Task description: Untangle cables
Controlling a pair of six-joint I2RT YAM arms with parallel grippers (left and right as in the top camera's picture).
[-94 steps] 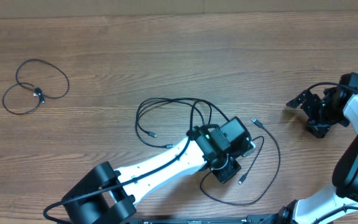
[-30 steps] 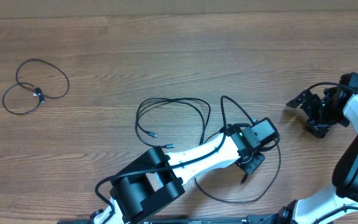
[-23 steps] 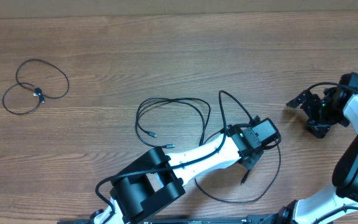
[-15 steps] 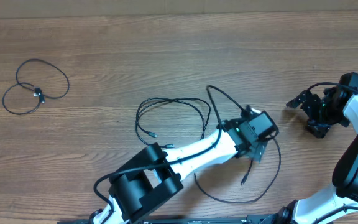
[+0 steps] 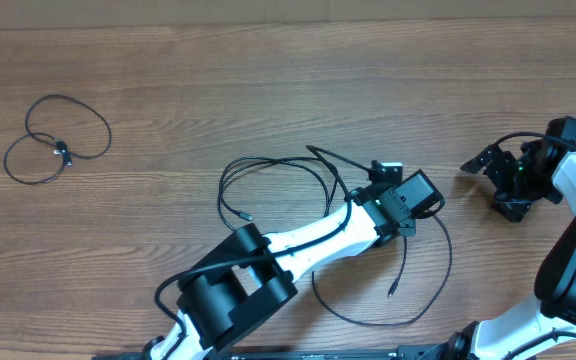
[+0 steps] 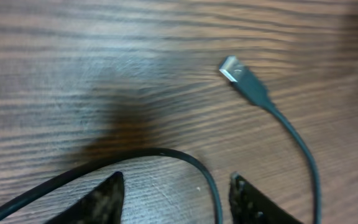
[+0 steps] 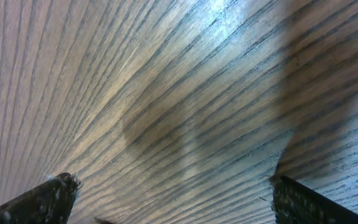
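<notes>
A tangle of thin black cables (image 5: 268, 163) lies mid-table, with a long loop (image 5: 438, 290) trailing toward the front edge and ending in a small plug (image 5: 390, 292). My left gripper (image 5: 388, 180) is at the right side of this tangle. In the left wrist view the left gripper (image 6: 176, 185) is open, and a black strand (image 6: 211, 183) curves across the wood between the fingers, untouched. A silver plug (image 6: 232, 67) lies just ahead. A separate coiled cable (image 5: 53, 145) lies at the far left. My right gripper (image 5: 488, 188) rests at the right edge, its jaws (image 7: 173, 186) open over bare wood.
The wooden table (image 5: 268, 70) runs on to the far edge. The left arm (image 5: 298, 240) reaches diagonally from the front edge over part of the tangle. A thick black robot cable (image 5: 518, 138) arcs over the right arm.
My left gripper has moved away from the front edge and slightly to the right. The strand peaking beside it is about where it was. The right arm has not moved.
</notes>
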